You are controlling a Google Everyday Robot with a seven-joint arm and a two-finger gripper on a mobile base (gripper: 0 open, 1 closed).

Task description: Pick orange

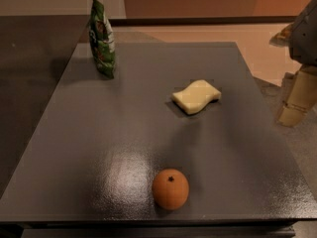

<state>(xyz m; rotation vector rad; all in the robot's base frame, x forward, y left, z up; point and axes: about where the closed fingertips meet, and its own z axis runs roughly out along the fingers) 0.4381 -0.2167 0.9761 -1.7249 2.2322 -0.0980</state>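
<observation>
The orange is small and round with a dark star-shaped stem mark on top. It rests on the grey table near the front edge, a little right of the middle. My gripper hangs at the far right edge of the view, beyond the table's right side, well up and to the right of the orange. It holds nothing that I can see.
A pale yellow wavy-edged sponge lies right of the table's middle. A green snack bag stands upright at the back left. The floor drops away beyond the table's right edge.
</observation>
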